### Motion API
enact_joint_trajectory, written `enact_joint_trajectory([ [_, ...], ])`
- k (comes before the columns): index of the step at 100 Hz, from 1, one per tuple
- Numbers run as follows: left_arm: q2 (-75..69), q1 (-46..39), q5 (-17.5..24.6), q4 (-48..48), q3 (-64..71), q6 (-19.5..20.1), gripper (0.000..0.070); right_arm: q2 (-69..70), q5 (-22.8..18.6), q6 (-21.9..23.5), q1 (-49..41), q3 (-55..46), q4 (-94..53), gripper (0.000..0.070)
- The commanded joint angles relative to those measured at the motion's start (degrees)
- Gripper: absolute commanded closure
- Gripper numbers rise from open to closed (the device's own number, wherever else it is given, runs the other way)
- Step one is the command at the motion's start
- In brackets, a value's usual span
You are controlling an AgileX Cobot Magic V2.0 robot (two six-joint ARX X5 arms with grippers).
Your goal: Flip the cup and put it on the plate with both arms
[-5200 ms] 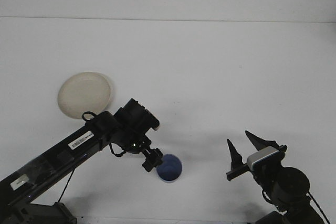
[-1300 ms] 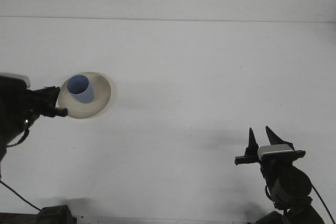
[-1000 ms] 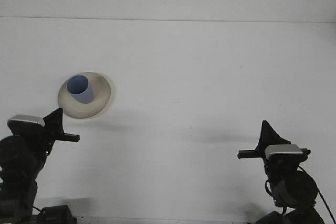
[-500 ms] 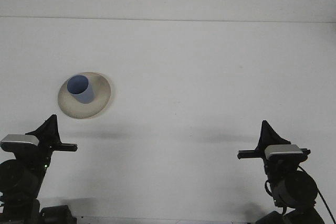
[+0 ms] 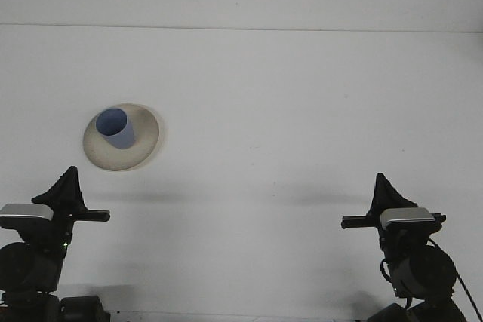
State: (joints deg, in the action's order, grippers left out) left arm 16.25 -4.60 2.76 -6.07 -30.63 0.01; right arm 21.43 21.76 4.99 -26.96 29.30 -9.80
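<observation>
Standing upright on plate (image 5: 143, 148), blue cup (image 5: 115, 127), both arms low, end effector states unclear

We see two black arms, each ending in a left end effector (image 5: 66, 186) or right end effector (image 5: 385, 192) with dark, pointed triangular fingers above a flat black crossbar. Each carries a small silver-grey block over a rounded black housing. A thin black cable loops beside the right housing, and a tiny green light shows on the left one.
</observation>
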Motion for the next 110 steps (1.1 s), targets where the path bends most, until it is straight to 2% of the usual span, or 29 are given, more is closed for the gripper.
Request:
enact_joint_trajectory([
  [1,-0.3,2.2,-6.1,3.2,4.4,-0.2,0.0685,0.0,0.2,0.9,-0.3,0.0,0.6,0.0698],
  [5,-1.6,3.6,-7.7,6.5,7.7,0.0,0.0685,0.0,0.2,0.9,-0.3,0.0,0.6,0.0698],
  [23,-8.6,6.7,-7.6,16.1,20.4,-0.1,0.0685,0.0,0.2,0.9,-0.3,0.0,0.6,0.0698],
  [37,-13.5,6.8,-7.1,16.1,25.8,-2.3,0.0685,0.0,0.2,0.9,-0.3,0.0,0.6,0.0698],
  [49,-16.1,6.7,-4.1,16.9,29.2,-2.5,0.0686,0.0,0.2,0.9,-0.3,0.0,0.6,0.0698],
  [110,-15.9,6.9,-4.4,15.1,29.8,-3.1,0.0685,0.0,0.2,0.9,-0.3,0.0,0.7,0.0698],
])
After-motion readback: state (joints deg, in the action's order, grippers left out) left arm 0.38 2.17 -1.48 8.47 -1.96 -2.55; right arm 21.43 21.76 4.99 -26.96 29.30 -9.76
